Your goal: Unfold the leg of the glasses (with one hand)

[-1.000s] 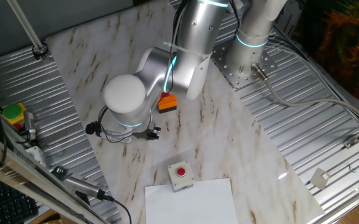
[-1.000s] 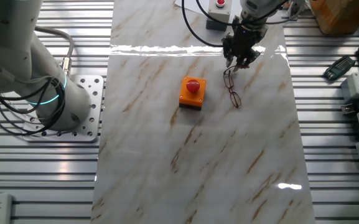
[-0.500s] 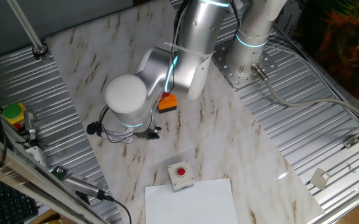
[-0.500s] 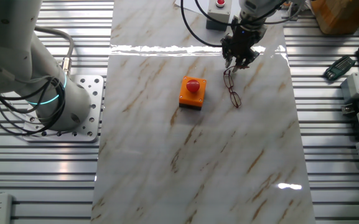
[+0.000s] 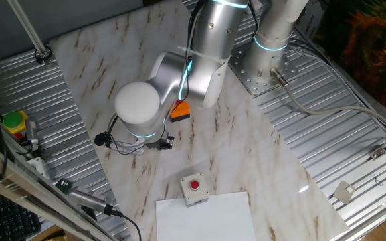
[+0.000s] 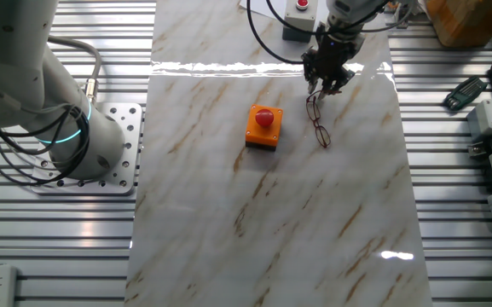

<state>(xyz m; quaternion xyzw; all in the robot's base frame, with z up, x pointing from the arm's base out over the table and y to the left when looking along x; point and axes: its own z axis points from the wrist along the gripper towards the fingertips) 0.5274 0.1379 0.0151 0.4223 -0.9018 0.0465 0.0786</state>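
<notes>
Where the marble-patterned bench (image 6: 271,213) ends, ribbed metal panels (image 6: 58,247) run along its sides, cluttered at the edges with cables and small devices. Seen from the other fixed view, the jaws (image 6: 325,82) point down at the far part of the bench, directly over the far end of the glasses (image 6: 317,121), which lie flat on the marble and stretch from under the jaws toward the camera. The jaws are slightly open, but whether they are touching the frame cannot be told; they are small and dark. An orange box (image 6: 263,127) with a red button sits on the bench to the left of the jaws, near the glasses but apart from them. From one fixed view, the arm's rounded grey joint (image 5: 138,104) covers the glasses entirely, but the dark gripper shows beside it; most of the orange box (image 5: 180,112) shows. Both fixed views show a grey box with a red button (image 5: 195,187) beside a white sheet (image 5: 206,217).
</notes>
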